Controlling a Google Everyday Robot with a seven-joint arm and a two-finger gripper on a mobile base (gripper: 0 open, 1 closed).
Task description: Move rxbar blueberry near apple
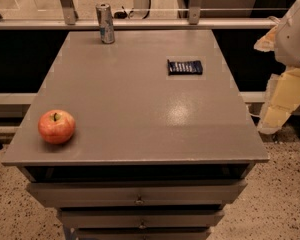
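The rxbar blueberry point(185, 67) is a flat dark navy wrapper lying on the grey table top point(140, 104), at the far right. The apple point(56, 126) is red with yellowish patches and a dark stem, and sits upright at the near left corner of the table. My gripper point(276, 115) hangs off the right side of the table, pointing down beside its right edge, below the white arm point(295, 29). It is well clear of the bar and holds nothing that I can see.
A tall silver drink can point(105, 23) stands at the far left edge of the table. Drawers point(137, 194) sit below the table front. A rail point(140, 24) runs behind the table. Speckled floor point(285, 194) lies to the right.
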